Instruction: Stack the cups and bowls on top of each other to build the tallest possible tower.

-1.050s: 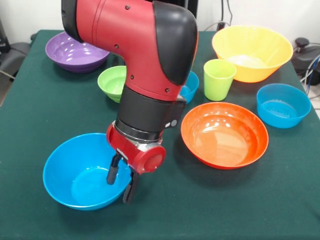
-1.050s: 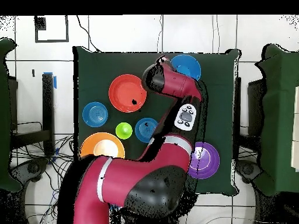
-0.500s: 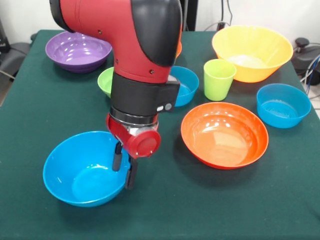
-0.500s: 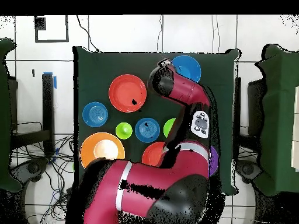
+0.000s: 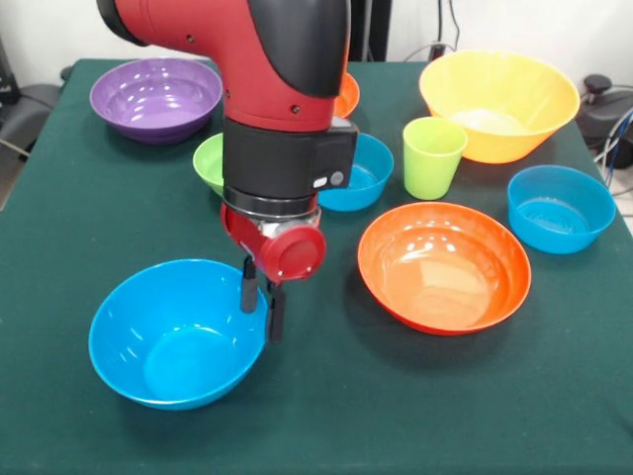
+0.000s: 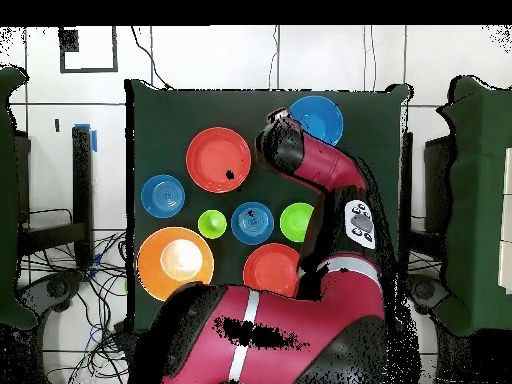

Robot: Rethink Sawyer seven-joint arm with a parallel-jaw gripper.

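A: Where do the bowls sit?
B: All apart on the green surface [image 5: 79,208], nothing stacked. The big blue bowl [image 5: 178,336] is nearest the camera, and the gripper [image 5: 262,302] hangs open over its right rim.
A: And beyond it?
B: A red-orange bowl [image 5: 445,265] to its right, then the lime-green cup [image 5: 432,156] between 2 smaller blue bowls [image 5: 361,168], a small lime bowl [image 5: 213,161], a purple bowl [image 5: 155,97] and a big orange bowl [image 5: 499,102].

A robotics lab: a green-clothed table [image 5: 59,228] stands on a pale tiled floor [image 6: 200,60], with loose cables [image 6: 75,290] trailing beside it, a square taped on the floor [image 6: 88,50], and black equipment [image 5: 603,104] at the table's edge.
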